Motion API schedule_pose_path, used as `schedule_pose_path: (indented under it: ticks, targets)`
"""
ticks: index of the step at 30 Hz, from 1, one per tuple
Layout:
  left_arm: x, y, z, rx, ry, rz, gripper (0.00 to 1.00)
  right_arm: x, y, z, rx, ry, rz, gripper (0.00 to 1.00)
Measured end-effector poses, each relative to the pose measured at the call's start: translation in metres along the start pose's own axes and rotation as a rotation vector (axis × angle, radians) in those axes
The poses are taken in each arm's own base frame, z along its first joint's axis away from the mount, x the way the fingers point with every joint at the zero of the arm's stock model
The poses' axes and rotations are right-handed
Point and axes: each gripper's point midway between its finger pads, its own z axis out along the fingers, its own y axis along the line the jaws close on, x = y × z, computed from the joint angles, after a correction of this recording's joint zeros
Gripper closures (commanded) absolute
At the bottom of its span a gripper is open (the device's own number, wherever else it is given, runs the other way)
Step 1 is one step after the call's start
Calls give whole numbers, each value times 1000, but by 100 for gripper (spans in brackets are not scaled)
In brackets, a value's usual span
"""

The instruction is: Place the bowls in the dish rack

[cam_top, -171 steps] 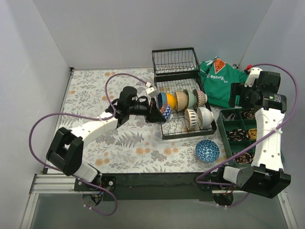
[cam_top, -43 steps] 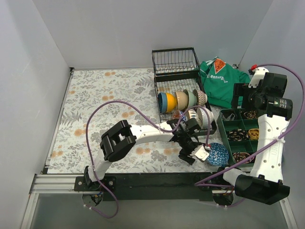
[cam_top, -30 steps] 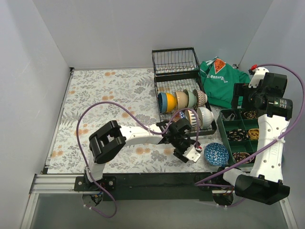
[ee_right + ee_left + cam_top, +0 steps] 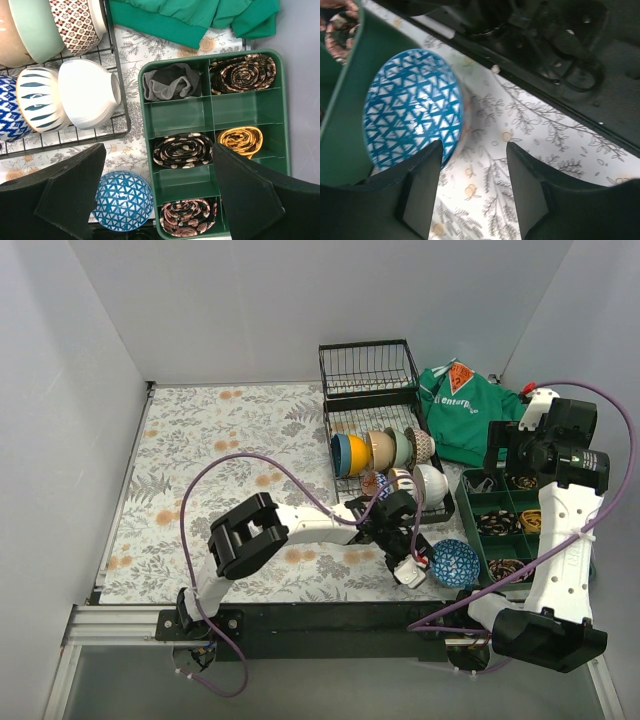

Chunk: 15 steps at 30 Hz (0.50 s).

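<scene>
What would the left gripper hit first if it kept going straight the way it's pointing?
Most likely the left gripper meets the blue triangle-patterned bowl: its rim lies just ahead of one finger. Depth is hard to judge, so it may only graze it and slide over the floral tablecloth.

I'm working a lab test cell, not a real kitchen — plain grey panels [image 4: 250, 300] box in the workspace on three sides, and an aluminium frame [image 4: 85, 625] sits at the near edge, where the left arm [image 4: 315, 523] and right arm [image 4: 565, 540] are mounted, purple cables [image 4: 245, 454] looping loose. The homely bits are props: a floral cloth [image 4: 200, 440], a rack [image 4: 367, 368] of bowls [image 4: 381, 448], a sweatshirt [image 4: 455, 420], a tray [image 4: 242, 109] of rolled ties [image 4: 182, 149].
</scene>
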Motion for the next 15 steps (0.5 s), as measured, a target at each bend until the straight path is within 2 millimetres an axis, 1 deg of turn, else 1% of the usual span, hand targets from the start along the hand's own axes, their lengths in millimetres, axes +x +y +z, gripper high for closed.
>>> schedule_pose_path:
  ticks: [2,5,6,9,10,11,13,15]
  targets:
    - [2,-7,5,26,-3,7,51,0,0,0,0,-1,0,4]
    - [3,-10,10,55,-6,44,58,2,0,-1,0,-3,0,4]
    - [2,-8,12,62,-4,65,63,3,1,0,0,0,0,4]
    - [3,-2,16,77,2,118,68,5,1,0,-1,5,1,4]
    - [5,-1,18,82,7,127,73,5,1,0,-1,6,1,4]
    - [6,1,19,85,12,137,76,5,1,0,-1,6,1,4]
    - [10,2,21,93,26,150,83,6,1,1,-2,8,1,4]
    - [12,1,20,105,37,153,88,8,1,1,-3,11,2,4]
